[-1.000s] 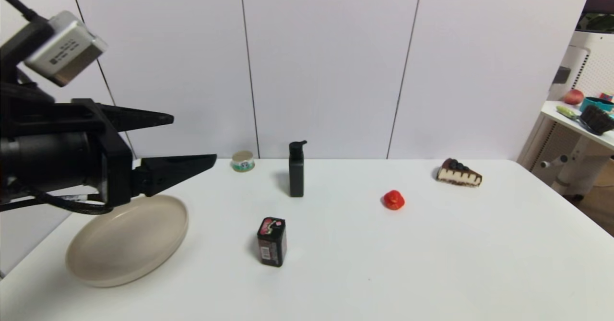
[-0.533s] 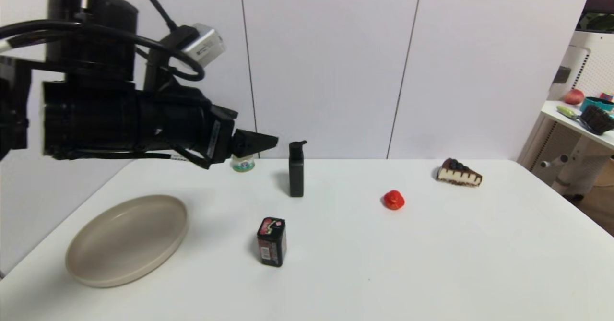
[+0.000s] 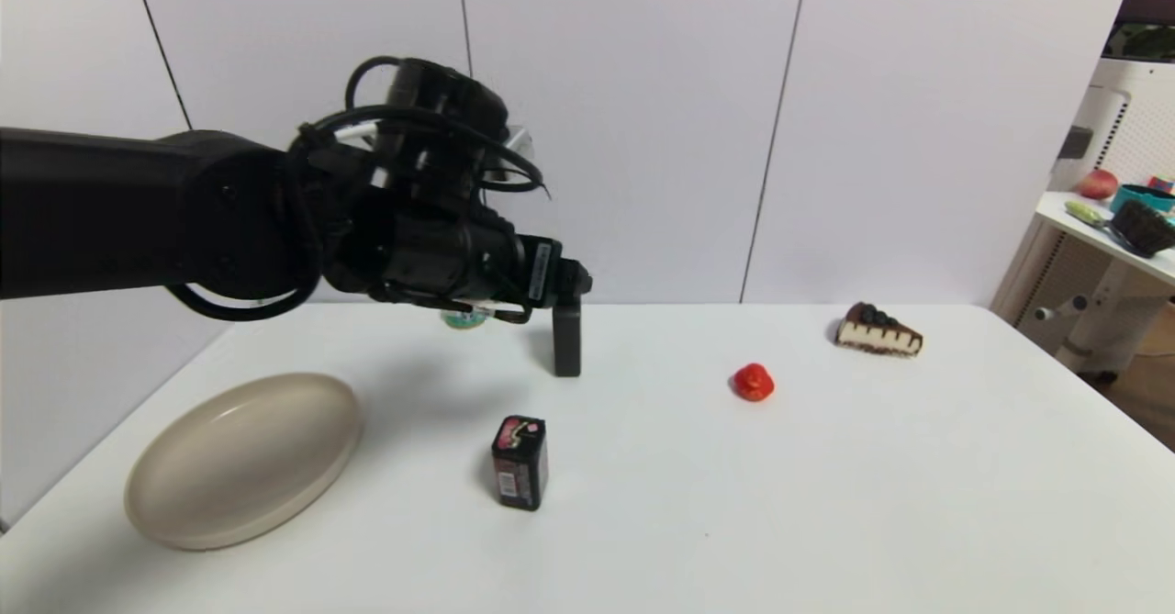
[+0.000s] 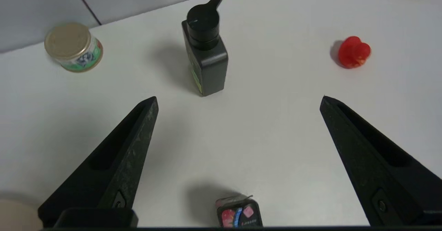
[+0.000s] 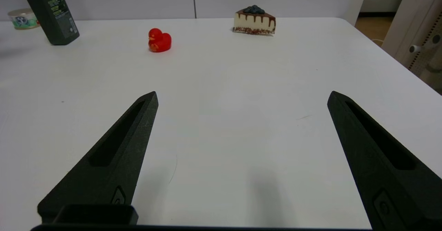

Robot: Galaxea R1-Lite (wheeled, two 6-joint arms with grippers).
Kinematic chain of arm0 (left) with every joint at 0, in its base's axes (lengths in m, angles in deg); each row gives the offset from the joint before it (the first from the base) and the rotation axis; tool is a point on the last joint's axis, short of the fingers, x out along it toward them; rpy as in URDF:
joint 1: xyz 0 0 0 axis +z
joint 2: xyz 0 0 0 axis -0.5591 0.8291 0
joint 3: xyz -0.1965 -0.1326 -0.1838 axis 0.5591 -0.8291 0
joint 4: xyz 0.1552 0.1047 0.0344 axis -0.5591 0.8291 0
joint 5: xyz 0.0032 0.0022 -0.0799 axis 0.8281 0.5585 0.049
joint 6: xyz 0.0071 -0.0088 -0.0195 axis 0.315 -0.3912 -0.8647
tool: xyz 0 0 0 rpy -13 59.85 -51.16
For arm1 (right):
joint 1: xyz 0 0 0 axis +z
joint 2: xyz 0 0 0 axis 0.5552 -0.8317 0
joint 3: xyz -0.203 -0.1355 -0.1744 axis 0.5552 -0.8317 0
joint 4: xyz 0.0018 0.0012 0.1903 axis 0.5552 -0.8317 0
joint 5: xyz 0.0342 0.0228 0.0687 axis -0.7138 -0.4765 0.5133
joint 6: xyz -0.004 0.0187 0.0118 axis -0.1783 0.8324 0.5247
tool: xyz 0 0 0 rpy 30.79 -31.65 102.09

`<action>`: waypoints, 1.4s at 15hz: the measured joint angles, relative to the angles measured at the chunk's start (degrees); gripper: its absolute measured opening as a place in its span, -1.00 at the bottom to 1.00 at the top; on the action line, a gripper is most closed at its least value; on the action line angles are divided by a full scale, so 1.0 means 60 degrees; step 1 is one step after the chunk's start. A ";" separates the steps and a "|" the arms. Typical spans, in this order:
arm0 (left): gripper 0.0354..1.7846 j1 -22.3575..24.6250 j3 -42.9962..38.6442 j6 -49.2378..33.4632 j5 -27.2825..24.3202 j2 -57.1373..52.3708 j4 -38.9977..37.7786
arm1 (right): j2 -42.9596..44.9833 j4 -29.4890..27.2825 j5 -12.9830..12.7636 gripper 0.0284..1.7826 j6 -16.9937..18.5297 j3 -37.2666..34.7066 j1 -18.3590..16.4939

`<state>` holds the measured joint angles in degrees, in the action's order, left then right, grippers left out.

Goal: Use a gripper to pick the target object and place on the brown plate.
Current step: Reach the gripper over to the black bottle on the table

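The black pump bottle (image 3: 567,343) stands upright near the table's back middle; it also shows in the left wrist view (image 4: 206,60) and the right wrist view (image 5: 55,17). My left arm (image 3: 275,219) reaches in from the left, high above the table, and its hand covers the bottle's cap in the head view. My left gripper (image 4: 238,98) is open and empty, above and short of the bottle, which lies ahead between the fingers' lines. The beige plate (image 3: 243,458) lies empty at the front left. My right gripper (image 5: 241,94) is open and empty, low over bare table.
A dark tin with a pink-red label (image 3: 520,463) stands in front of the bottle. A small green-labelled can (image 4: 73,46) sits at the back left of the bottle. A red duck (image 3: 754,382) and a cake slice (image 3: 877,329) lie to the right.
My left arm has swung from the far left, above the plate, rightward and forward to the bottle. The gripper has stayed open. Nothing on the table has moved.
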<state>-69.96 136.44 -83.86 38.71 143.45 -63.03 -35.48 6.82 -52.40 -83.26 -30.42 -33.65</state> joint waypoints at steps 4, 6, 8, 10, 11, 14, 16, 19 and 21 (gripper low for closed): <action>0.89 -0.0299 0.0248 -0.0963 0.1753 0.1042 -0.0010 | 0.0000 0.0004 0.0000 0.90 -0.0004 0.0000 0.0000; 0.89 -0.0321 0.0333 -0.1010 0.2011 0.1487 -0.0051 | 0.0000 0.0008 0.0000 0.90 0.0000 0.0000 0.0000; 0.89 -0.0331 0.0573 -0.1075 0.2030 0.1910 -0.0211 | 0.0000 0.0000 0.0000 0.90 0.0000 0.0000 0.0000; 0.89 -0.0339 0.0890 -0.1093 0.2040 0.2306 -0.0419 | 0.0000 0.0000 0.0000 0.90 0.0000 0.0000 0.0000; 0.89 -0.0331 0.1042 -0.1093 0.2040 0.2489 -0.0551 | 0.0000 0.0004 -0.0002 0.90 0.0000 0.0000 0.0000; 0.89 -0.0335 0.1392 -0.1097 0.2048 0.2970 -0.0675 | 0.0000 0.0004 0.0000 0.90 -0.0004 0.0000 0.0000; 0.89 -0.0323 0.1597 -0.1308 0.2241 0.3247 -0.0677 | 0.0000 0.0000 0.0000 0.90 -0.0004 0.0000 0.0000; 0.89 -0.0321 0.1745 -0.1934 0.2794 0.3606 -0.0681 | 0.0000 0.0000 0.0000 0.90 0.0000 0.0000 0.0000; 0.89 -0.0321 0.1772 -0.2320 0.2972 0.3783 -0.0689 | 0.0000 0.0000 0.0000 0.90 0.0000 0.0000 0.0000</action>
<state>-71.88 147.07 -97.79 56.54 166.15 -67.16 -35.48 6.82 -52.40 -83.26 -30.42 -33.65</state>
